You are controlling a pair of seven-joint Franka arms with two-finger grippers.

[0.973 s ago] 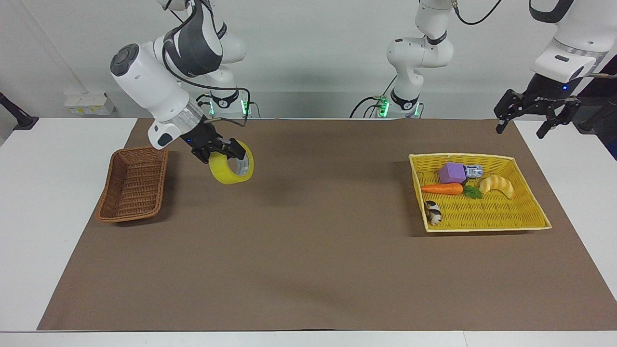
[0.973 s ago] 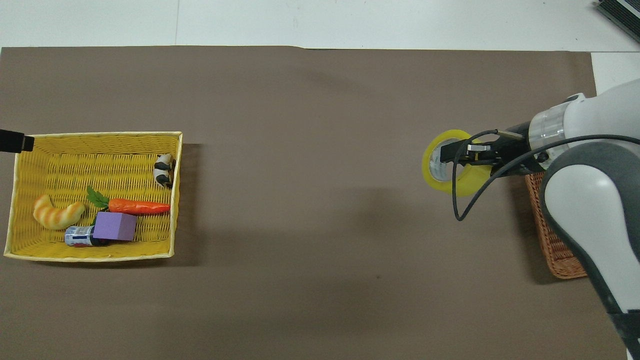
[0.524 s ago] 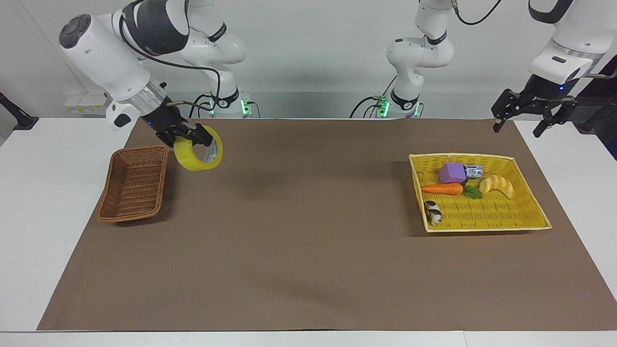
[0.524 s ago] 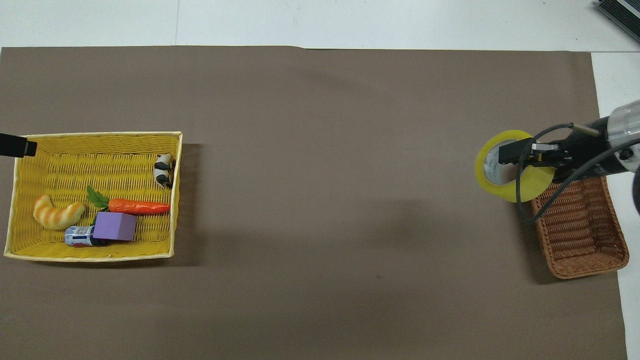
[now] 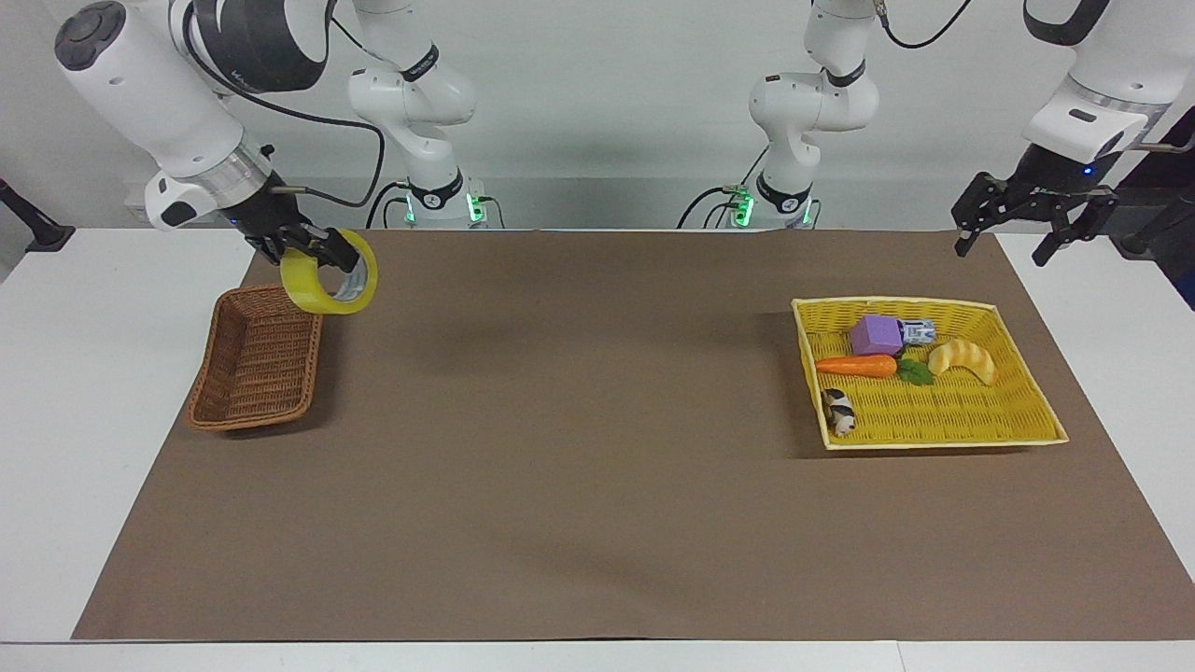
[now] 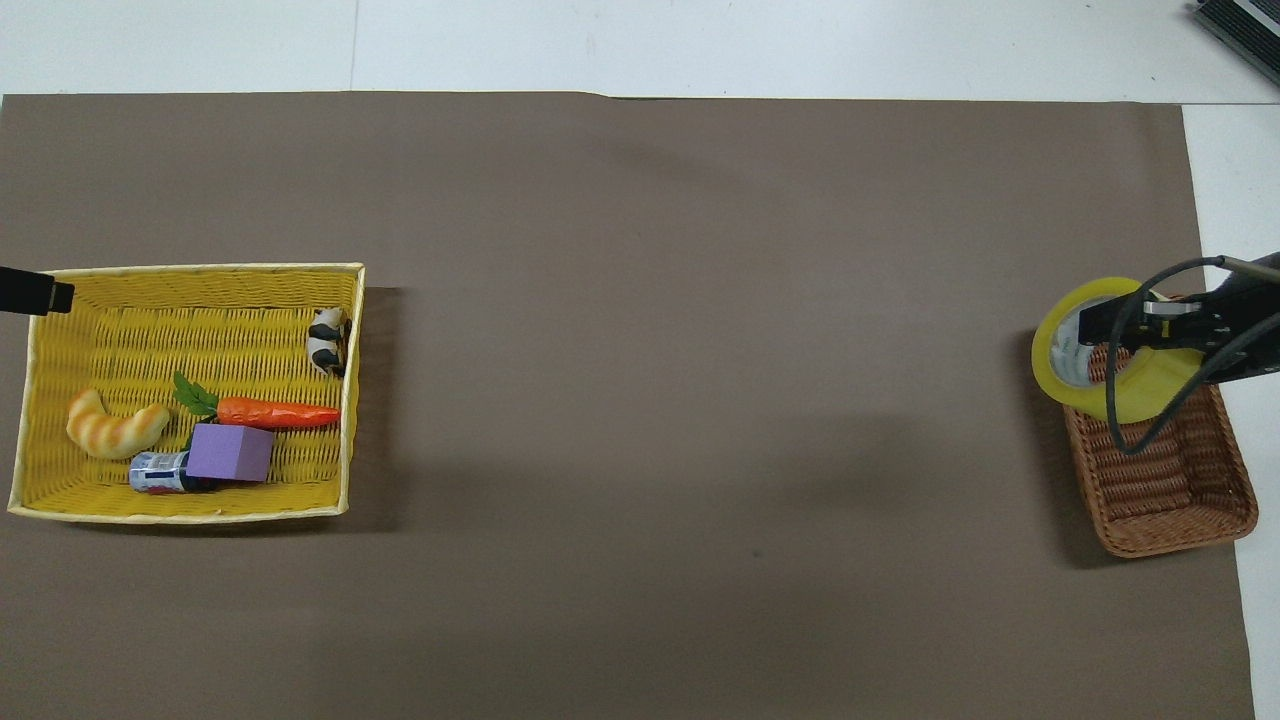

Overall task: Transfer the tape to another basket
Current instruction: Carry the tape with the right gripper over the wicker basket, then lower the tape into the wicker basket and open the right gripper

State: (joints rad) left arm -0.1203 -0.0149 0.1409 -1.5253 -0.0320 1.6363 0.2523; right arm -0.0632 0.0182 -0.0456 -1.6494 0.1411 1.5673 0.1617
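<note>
1. Pinching the tape (image 5: 330, 284) by its rim, one finger inside the core and one outside, the right gripper (image 5: 308, 248) is hanging in the air at the right arm's end of the counter (image 5: 597, 579), over the end of the basket (image 5: 254, 359) that lies farther from the robots.
2. The tape is standing on edge in that grip, clear of the wicker below, with its open core tilted toward the middle of the counter; in the overhead view the roll (image 6: 1100, 350) is overlapping the basket's (image 6: 1165, 480) corner toward the counter's centre, with the right gripper (image 6: 1150, 325) above it.
3. The basket is sitting on the brown mat (image 5: 579, 485) close to the counter's edge at the right arm's end, and its inside is showing nothing but weave.
4. The middle of the mat is lying bare between the two containers.
5. The yellow tray (image 5: 1018, 420) is resting near the left arm's end of the counter, holding a purple block (image 5: 876, 335), a small can (image 5: 918, 330) touching the block, a carrot (image 5: 857, 366), a croissant toy (image 5: 963, 359) and a black-and-white animal figure (image 5: 839, 412).
6. The left gripper (image 5: 1027, 238) is waiting with its fingers spread apart, raised high by the tray's outer end.
</note>
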